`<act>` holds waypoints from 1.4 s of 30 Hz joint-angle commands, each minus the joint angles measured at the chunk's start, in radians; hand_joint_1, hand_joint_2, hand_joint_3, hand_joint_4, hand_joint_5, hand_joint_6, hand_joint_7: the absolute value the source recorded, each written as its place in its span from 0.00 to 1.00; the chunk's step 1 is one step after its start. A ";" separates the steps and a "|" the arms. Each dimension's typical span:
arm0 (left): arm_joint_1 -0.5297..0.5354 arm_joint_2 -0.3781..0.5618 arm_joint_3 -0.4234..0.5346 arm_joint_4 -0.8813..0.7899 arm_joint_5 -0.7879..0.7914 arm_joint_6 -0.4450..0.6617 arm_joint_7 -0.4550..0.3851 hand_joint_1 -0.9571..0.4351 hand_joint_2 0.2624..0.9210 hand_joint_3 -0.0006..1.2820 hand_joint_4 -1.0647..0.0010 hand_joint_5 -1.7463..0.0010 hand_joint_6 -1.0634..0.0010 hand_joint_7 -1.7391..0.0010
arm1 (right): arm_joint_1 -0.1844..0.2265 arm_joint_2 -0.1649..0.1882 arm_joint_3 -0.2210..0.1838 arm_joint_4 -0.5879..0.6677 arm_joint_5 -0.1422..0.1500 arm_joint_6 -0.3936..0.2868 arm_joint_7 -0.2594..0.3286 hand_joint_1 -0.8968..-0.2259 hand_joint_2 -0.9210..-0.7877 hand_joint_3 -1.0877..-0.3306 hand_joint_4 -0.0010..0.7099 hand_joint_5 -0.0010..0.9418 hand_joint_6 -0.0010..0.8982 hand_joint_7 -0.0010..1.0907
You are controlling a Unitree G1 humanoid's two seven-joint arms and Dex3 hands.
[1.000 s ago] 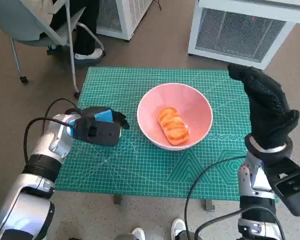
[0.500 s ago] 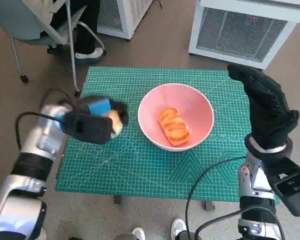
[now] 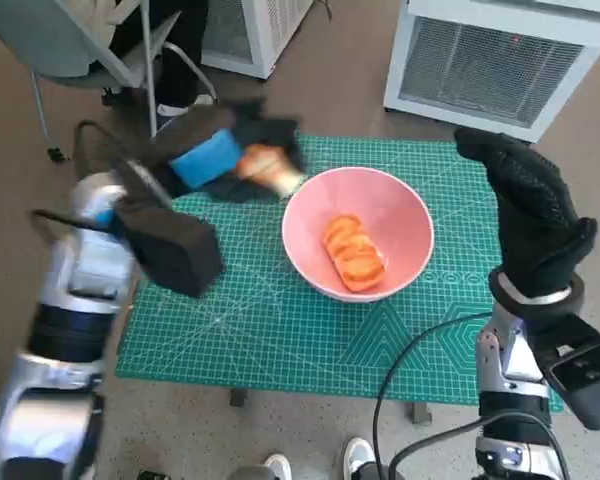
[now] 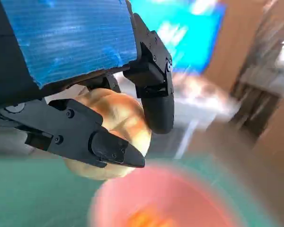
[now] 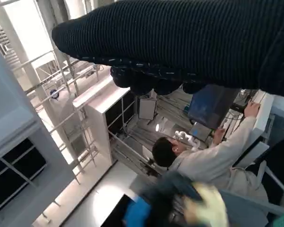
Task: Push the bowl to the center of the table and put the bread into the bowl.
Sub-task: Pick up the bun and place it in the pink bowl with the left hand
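Note:
A pink bowl (image 3: 390, 205) stands near the middle of the green mat (image 3: 270, 330) with one glazed orange bread (image 3: 351, 251) lying in it. My left hand (image 3: 235, 158) is raised beside the bowl's far left rim and grips a second, pale bread roll (image 3: 265, 166). The left wrist view shows the same roll (image 4: 116, 118) clasped between black fingers (image 4: 156, 90), with the blurred pink bowl (image 4: 170, 198) below. My gloved right hand (image 3: 532, 210) is held upright beyond the bowl's right side, holding nothing, fingers straight.
A chair (image 3: 90, 50) with a seated person's feet stands off the mat's far left corner. White cabinets (image 3: 500, 60) stand behind the table. A person (image 5: 203, 161) sits at a desk in the right wrist view.
My left hand has lifted the pale roll off the mat's left side and swung it up and right to the bowl's far left rim. The right hand and bowl have stayed put.

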 commanded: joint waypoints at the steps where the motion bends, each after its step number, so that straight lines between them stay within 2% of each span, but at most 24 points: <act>1: -0.045 -0.060 -0.056 0.115 0.056 -0.070 0.070 0.69 1.00 0.06 0.41 0.36 0.37 0.30 | 0.002 0.006 -0.003 0.019 -0.005 0.005 -0.001 0.47 0.00 0.43 0.37 0.00 0.00 0.53; 7: -0.108 -0.106 -0.122 0.251 0.083 -0.074 0.022 0.69 1.00 0.07 0.42 0.32 0.40 0.31 | -0.001 0.005 -0.005 0.012 -0.005 0.019 -0.009 0.47 0.00 0.43 0.37 0.00 0.00 0.53; 19: -0.175 -0.190 -0.215 0.528 0.122 -0.090 -0.018 0.69 1.00 0.08 0.39 0.35 0.44 0.27 | -0.005 -0.004 -0.018 -0.002 -0.011 0.033 -0.028 0.47 0.00 0.44 0.38 0.00 0.00 0.53; 21: -0.184 -0.202 -0.220 0.572 0.114 -0.087 -0.042 0.69 1.00 0.08 0.39 0.34 0.46 0.28 | -0.009 -0.007 -0.021 0.002 -0.011 0.033 -0.030 0.47 0.00 0.44 0.38 0.00 0.00 0.53; 23: -0.195 -0.214 -0.225 0.610 0.105 -0.060 -0.089 0.69 1.00 0.12 0.42 0.30 0.53 0.25 | -0.013 -0.009 -0.024 0.004 -0.012 0.035 -0.032 0.47 0.00 0.44 0.38 0.00 0.00 0.53; 24: -0.199 -0.218 -0.226 0.625 0.101 -0.044 -0.115 0.68 0.99 0.13 0.48 0.40 0.57 0.33 | -0.015 -0.010 -0.025 0.004 -0.012 0.036 -0.034 0.47 0.00 0.44 0.38 0.00 0.00 0.53; 25: -0.207 -0.224 -0.230 0.637 0.099 -0.013 -0.154 0.66 0.99 0.11 0.51 0.60 0.58 0.51 | -0.016 -0.010 -0.026 0.003 -0.013 0.037 -0.036 0.47 0.00 0.44 0.38 0.00 0.00 0.53; 26: -0.213 -0.228 -0.232 0.646 0.097 0.009 -0.181 0.64 1.00 0.10 0.60 0.74 0.62 0.67 | -0.018 -0.010 -0.027 0.003 -0.014 0.038 -0.037 0.48 0.00 0.44 0.38 0.00 0.00 0.53; 27: -0.222 -0.234 -0.236 0.654 0.098 0.043 -0.216 0.63 1.00 0.10 0.63 0.79 0.63 0.73 | -0.019 -0.011 -0.028 0.002 -0.014 0.039 -0.038 0.48 0.00 0.44 0.38 0.00 0.00 0.53; 29: -0.238 -0.243 -0.240 0.665 0.098 0.101 -0.267 0.56 1.00 0.07 0.78 0.92 0.71 0.88 | -0.021 -0.011 -0.030 0.002 -0.013 0.039 -0.039 0.48 0.00 0.43 0.38 0.00 0.00 0.53; 32: -0.252 -0.247 -0.233 0.661 0.089 0.156 -0.314 0.49 1.00 0.05 0.88 0.97 0.75 0.95 | -0.024 -0.010 -0.032 0.000 -0.010 0.040 -0.039 0.49 0.00 0.43 0.38 0.00 0.01 0.52; 34: -0.242 -0.241 -0.214 0.644 0.069 0.146 -0.317 0.45 1.00 0.04 0.91 0.99 0.76 0.97 | -0.030 -0.010 -0.033 0.004 -0.013 0.037 -0.040 0.50 0.00 0.43 0.38 0.00 0.01 0.52; 42: -0.173 -0.223 -0.115 0.632 -0.021 -0.013 -0.196 0.37 1.00 0.03 0.99 1.00 0.78 0.99 | -0.057 -0.009 -0.038 0.044 -0.024 0.011 -0.039 0.50 0.00 0.43 0.38 0.00 0.01 0.52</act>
